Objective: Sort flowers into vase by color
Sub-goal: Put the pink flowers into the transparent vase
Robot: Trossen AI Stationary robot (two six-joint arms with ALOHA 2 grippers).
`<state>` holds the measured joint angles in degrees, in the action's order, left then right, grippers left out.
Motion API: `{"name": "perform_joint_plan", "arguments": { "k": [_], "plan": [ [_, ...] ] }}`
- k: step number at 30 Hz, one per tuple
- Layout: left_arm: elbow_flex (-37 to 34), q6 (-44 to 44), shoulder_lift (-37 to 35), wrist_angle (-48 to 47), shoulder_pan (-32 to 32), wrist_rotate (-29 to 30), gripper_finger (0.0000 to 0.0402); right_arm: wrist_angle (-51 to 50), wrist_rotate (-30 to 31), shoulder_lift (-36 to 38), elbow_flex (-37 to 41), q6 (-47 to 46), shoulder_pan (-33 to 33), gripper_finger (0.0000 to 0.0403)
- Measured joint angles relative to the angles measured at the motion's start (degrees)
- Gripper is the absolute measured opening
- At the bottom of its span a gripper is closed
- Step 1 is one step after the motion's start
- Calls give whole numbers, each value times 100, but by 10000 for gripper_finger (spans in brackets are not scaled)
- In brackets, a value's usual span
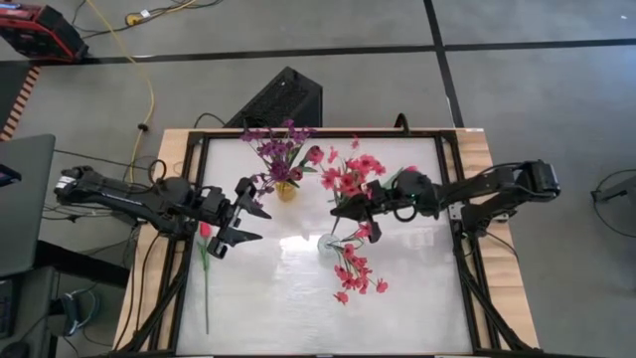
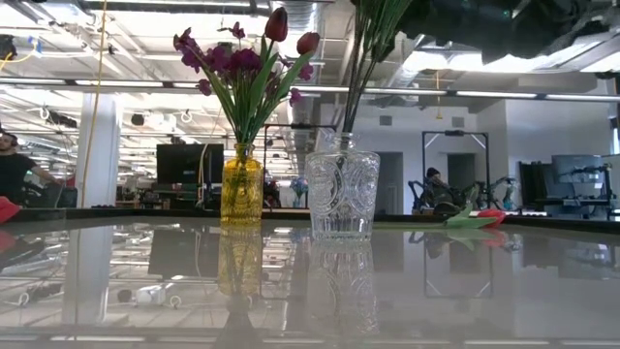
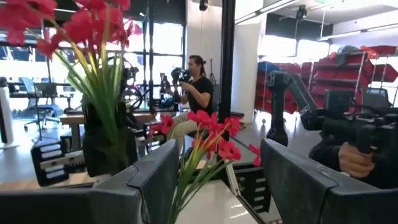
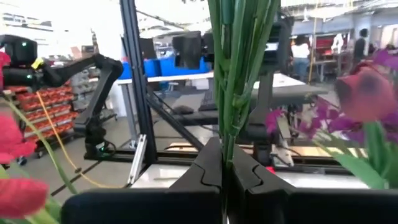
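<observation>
A yellow vase holds purple sprigs and tulip buds. To its right stands a clear glass vase. My right gripper is above the clear vase, shut on a bunch of red-pink sprigs. Another red-pink sprig stands in the clear vase. A red tulip lies near the left edge. My left gripper hovers open, left of the yellow vase, touching nothing. My right gripper pinches the bunch's green stalks between its two fingers, below the blossoms. The fingers come level from the table's right side and lie across the stalks. The stalks stand nearly upright, and their lower ends reach down into the clear vase.
A dark metal frame borders the glossy table top. The tulip's long stalk runs toward the near edge on the left. People work in the room beyond. Bare table top lies to the near right.
</observation>
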<state>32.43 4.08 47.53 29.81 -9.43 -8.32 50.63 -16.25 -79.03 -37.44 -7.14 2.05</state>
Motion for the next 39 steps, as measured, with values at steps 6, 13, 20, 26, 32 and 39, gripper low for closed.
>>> {"name": "perform_joint_plan", "arguments": {
  "k": [6,13,20,26,32,39],
  "plan": [
    [0,33,2,-48,2,0,215,-52,-9,-363,-215,-30,-104,21],
    [2,114,2,-102,2,-17,215,-68,-11,-468,-314,-42,-297,21],
    [0,116,4,-136,2,-16,215,-221,-13,-471,-314,9,-355,22],
    [2,131,4,-173,2,-17,215,-215,6,-472,-314,117,-357,22],
    [1,131,6,-200,2,-15,215,-354,27,-472,-314,119,-362,22],
    [0,122,6,-210,2,-11,215,-295,151,-620,-314,157,-397,23]
  ]
}}
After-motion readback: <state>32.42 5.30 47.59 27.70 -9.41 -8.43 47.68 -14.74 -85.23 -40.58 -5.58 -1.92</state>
